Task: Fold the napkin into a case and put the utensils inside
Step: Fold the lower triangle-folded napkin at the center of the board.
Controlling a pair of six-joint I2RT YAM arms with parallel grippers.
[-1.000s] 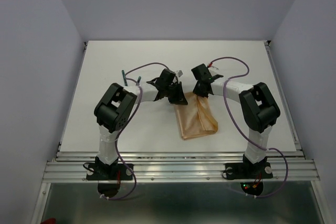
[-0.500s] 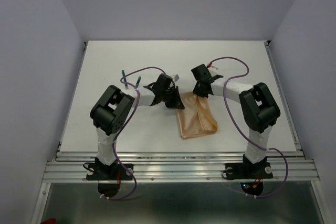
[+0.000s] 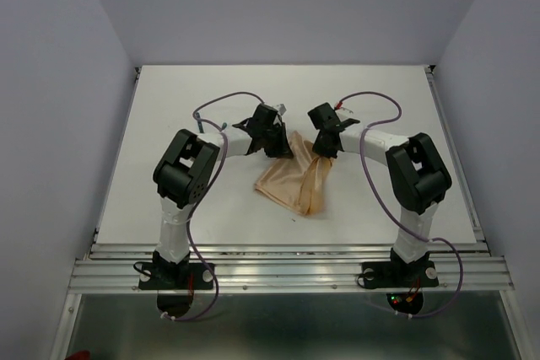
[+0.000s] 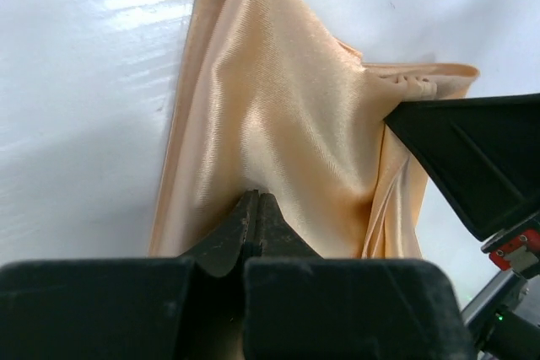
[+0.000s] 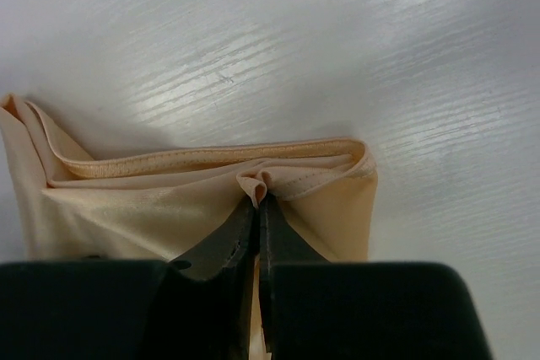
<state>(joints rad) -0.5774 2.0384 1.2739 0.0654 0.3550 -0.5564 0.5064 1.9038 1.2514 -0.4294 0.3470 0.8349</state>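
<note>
The peach-tan napkin (image 3: 289, 181) lies rumpled and partly spread on the white table (image 3: 169, 99) between the two arms. My left gripper (image 3: 281, 147) is shut on the napkin's far left part; the satin (image 4: 278, 115) pulls into creases at the left gripper (image 4: 257, 200). At the far right corner my right gripper (image 3: 320, 156) is shut on a pinched fold of the hemmed edge (image 5: 211, 162), right at the right gripper (image 5: 261, 201). Two thin green utensil handles peek out beside the left arm.
Purple cables (image 3: 371, 97) loop above both arms. The right arm's black finger (image 4: 472, 158) crowds the right side of the left wrist view. Grey walls close in on three sides, and a metal rail (image 3: 287, 250) runs along the near edge.
The napkin has gone from a narrow oblong to a wider, slanted spread. My left gripper swung toward the back with cloth in it. The right arm has barely moved.
</note>
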